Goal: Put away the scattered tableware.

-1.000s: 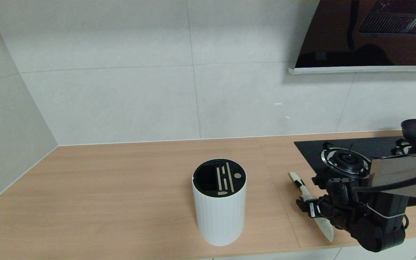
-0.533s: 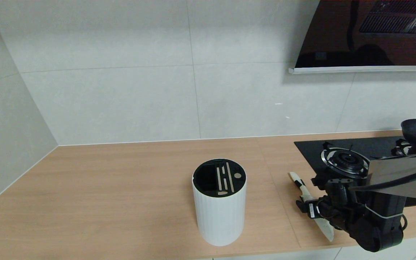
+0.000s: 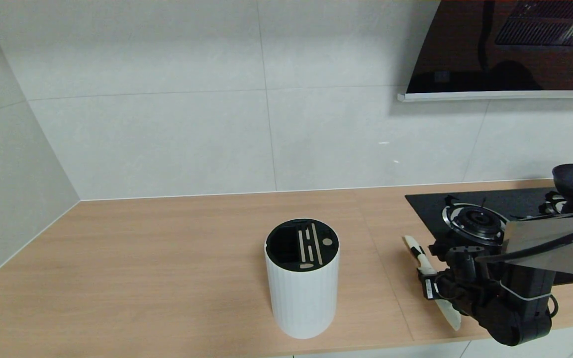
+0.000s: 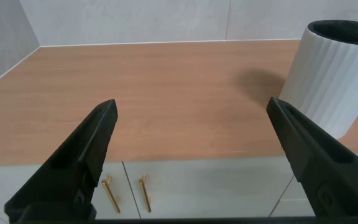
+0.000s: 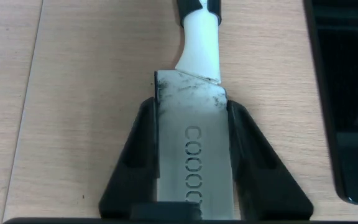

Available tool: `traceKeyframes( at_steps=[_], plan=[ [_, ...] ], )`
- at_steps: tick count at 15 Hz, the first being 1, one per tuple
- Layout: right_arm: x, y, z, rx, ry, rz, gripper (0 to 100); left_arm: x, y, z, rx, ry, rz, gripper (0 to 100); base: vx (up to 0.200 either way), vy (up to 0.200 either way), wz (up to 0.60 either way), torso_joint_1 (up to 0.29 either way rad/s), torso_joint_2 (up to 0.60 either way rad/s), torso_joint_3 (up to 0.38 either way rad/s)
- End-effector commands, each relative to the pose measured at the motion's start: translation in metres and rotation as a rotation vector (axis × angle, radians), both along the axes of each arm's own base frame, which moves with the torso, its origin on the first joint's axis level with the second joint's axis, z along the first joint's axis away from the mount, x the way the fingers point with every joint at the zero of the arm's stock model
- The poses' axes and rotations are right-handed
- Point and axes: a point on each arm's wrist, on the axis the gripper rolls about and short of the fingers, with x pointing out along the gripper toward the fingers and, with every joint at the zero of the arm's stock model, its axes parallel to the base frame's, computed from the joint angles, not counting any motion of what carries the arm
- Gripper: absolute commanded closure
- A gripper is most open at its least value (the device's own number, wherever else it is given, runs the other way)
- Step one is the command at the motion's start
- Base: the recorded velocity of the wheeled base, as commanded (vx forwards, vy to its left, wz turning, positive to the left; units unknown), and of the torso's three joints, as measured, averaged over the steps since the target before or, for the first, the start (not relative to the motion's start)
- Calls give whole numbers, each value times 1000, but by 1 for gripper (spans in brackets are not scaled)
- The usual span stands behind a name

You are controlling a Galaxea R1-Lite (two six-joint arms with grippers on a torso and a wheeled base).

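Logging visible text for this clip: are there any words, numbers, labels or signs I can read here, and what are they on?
No text here can be read.
Small white label on the right gripper: too small to read.
Row of oval marks along the blade of the knife: it looks like a pattern rather than lettering, as far as can be told.

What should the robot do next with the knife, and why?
Probably lift it a little, straight up. The right gripper has its fingers against both edges of the knife blade, yet the knife seems to lie on the counter. The white holder stands to its left, so the knife likely must clear the counter first.
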Motion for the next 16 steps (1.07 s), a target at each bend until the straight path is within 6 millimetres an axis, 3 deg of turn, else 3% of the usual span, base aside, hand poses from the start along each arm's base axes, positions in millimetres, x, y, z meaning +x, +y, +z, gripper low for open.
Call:
traceKeyframes(
  at_steps=[1, 3, 10, 15, 16],
  plan=[
    [0, 0, 3, 3, -8, 0, 100, 0, 0, 0, -1, 0, 0, 0, 0, 0, 0, 0, 0, 0],
    [-1, -1, 11, 7, -23, -2, 100, 0, 0, 0, 0, 3, 0, 0, 0, 0, 0, 0, 0, 0],
    [-26, 0, 83, 42, -169, 21, 100, 0, 0, 0, 0, 1, 0, 0, 0, 0, 0, 0, 0, 0],
    [-50, 16, 118, 66, -245, 90, 100, 0, 0, 1, 42, -7, -1, 0, 0, 0, 0, 0, 0, 0],
    [-57, 23, 126, 72, -267, 119, 100, -2, 0, 9, 39, -44, -2, 0, 0, 0, 0, 0, 0, 0]
  ],
)
